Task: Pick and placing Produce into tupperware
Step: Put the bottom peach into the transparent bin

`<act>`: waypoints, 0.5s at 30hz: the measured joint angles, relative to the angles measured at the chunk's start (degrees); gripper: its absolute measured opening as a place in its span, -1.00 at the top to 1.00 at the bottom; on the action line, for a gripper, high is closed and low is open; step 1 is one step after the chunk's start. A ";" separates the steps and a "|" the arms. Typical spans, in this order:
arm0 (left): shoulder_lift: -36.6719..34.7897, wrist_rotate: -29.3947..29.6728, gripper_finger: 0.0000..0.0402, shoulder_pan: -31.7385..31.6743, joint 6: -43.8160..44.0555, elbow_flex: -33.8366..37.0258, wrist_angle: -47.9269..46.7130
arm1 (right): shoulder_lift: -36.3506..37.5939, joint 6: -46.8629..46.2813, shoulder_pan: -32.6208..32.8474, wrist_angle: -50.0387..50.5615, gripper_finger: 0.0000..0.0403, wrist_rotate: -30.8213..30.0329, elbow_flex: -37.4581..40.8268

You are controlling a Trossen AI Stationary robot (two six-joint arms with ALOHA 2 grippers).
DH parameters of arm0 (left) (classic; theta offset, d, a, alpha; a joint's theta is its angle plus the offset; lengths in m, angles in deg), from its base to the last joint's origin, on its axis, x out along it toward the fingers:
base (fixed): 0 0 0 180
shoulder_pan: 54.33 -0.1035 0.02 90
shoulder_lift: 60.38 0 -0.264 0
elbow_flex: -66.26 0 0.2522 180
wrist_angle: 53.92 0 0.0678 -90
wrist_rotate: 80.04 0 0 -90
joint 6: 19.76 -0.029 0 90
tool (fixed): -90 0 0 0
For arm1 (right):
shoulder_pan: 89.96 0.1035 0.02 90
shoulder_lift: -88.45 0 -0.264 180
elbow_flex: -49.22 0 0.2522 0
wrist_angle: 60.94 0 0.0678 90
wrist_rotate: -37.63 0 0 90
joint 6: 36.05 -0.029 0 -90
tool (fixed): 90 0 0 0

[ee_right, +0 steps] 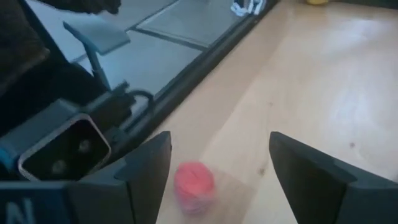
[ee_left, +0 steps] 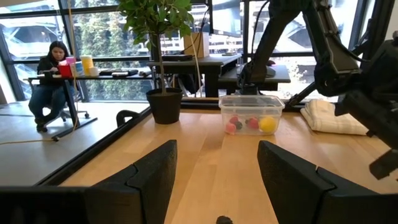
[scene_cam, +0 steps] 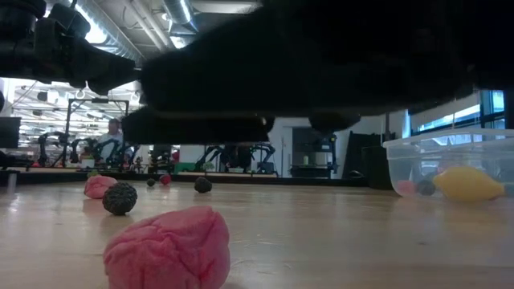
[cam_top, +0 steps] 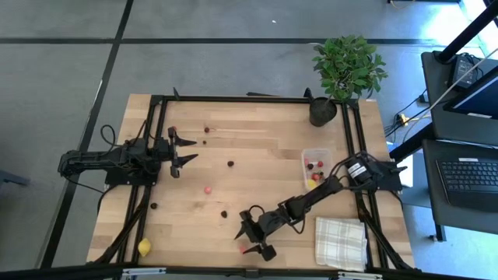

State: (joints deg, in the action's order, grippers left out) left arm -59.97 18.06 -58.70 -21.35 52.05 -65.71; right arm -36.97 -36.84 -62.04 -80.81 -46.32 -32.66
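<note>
Pink berry (ee_right: 194,185); yellow lemon (cam_top: 145,247); white checked cloth (cam_top: 340,242), lower right; clear tupperware (cam_top: 317,166); black pot (cam_top: 322,112).

Robotics lab, open-plan: my wooden bench (cam_top: 257,167) stands on grey concrete floor; other robot arms (scene_cam: 233,156) beyond, exposed ceiling ducts (scene_cam: 152,16), laptop desk (cam_top: 471,175), a seated person (ee_left: 53,78) by windows.

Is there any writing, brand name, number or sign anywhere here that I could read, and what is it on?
"N": one pale letter, cut off by the picture's edge, on the dark body of the right gripper, right wrist view.
Nothing else is readable: the tupperware, white checked cloth and plant pot show no lettering.
</note>
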 joint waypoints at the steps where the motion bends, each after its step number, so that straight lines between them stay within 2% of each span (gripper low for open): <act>1: -0.01 -0.09 -0.08 0.01 0.00 0.00 -0.03 | -0.26 -0.50 0.02 0.10 -0.34 0.18 -0.07; 8: 0.01 -0.09 -0.08 0.01 -0.02 -0.01 -0.03 | -2.73 -2.00 0.02 -3.44 -0.34 3.12 -0.04; 15: 0.00 -0.09 -0.08 -0.01 -0.02 -0.01 -0.03 | -2.84 -1.99 0.02 -1.89 -0.34 3.10 -0.02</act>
State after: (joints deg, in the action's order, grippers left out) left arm -59.97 17.97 -58.71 -21.37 52.05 -65.74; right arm -39.82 -38.84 -62.02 -82.71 -43.22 -32.68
